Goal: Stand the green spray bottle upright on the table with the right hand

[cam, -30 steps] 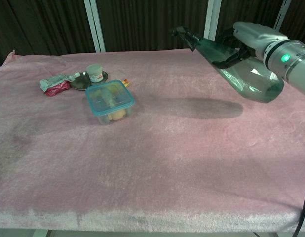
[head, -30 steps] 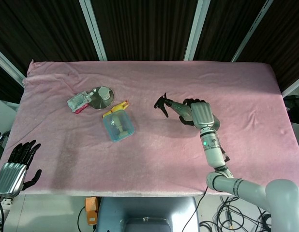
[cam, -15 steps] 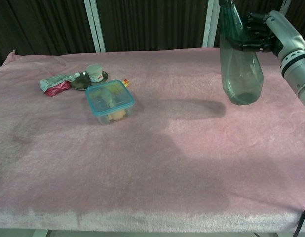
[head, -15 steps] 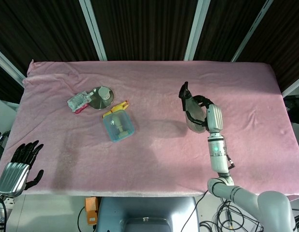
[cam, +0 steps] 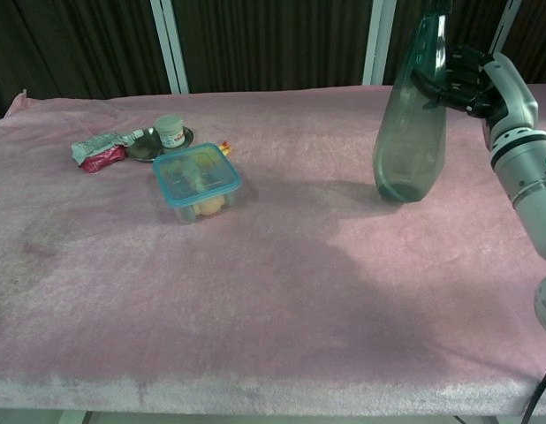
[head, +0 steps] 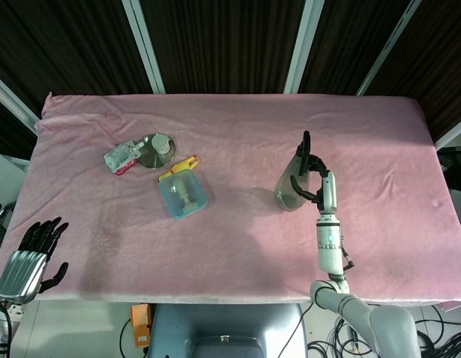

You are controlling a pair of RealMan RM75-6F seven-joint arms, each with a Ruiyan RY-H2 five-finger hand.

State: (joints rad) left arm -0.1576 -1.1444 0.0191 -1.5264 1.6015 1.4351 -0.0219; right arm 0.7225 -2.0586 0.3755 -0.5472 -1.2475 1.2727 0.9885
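Observation:
The green translucent spray bottle (head: 293,183) (cam: 410,124) stands nearly upright on the pink table, leaning a little, its base touching or just above the cloth at the right of centre. My right hand (head: 320,179) (cam: 481,84) grips its upper body from the right side, fingers wrapped around the neck area. The bottle's nozzle top runs out of the chest view. My left hand (head: 29,250) hangs off the table's near left corner, fingers spread and holding nothing.
A blue-lidded clear food box (head: 183,193) (cam: 196,179) sits left of centre. Behind it lie a round metal dish with a small jar (head: 157,147) (cam: 171,132) and a crumpled packet (head: 120,157) (cam: 100,150). The pink cloth (head: 238,239) covers the whole table.
The right hand has swung the bottle from tilted with the nozzle pointing left to nearly upright, and lowered it toward the cloth, slightly nearer and left. The left hand has stayed put.

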